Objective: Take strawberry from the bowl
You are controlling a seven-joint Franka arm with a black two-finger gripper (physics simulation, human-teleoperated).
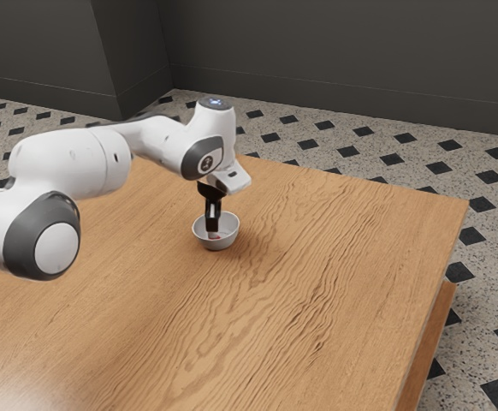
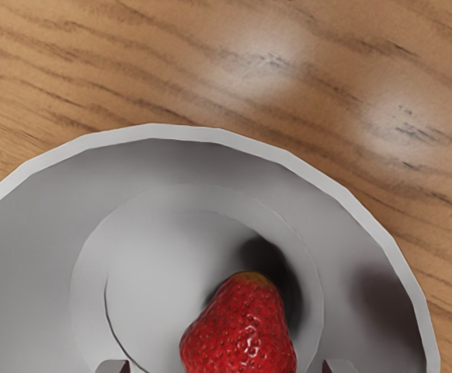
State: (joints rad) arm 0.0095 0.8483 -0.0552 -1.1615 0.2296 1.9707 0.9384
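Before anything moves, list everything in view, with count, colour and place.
Strawberry: one, red, inside the bowl.
Bowl: one, light grey, on the table.
Table: one, brown wood grain, under the bowl.
Floor: one, speckled grey with dark diamonds, around the table.
Wall: several faces, dark grey, beyond the floor.
Arm: one, white and grey, coming in from the exterior view's left.
Fingers: two, open, one on each side of the strawberry.

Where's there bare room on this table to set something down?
Bare wood of the table stretches from the bowl to the edge on the exterior view's right, and from the bowl toward that view's lower edge. The bowl is crowded: the hand reaches into it, open, at the strawberry.
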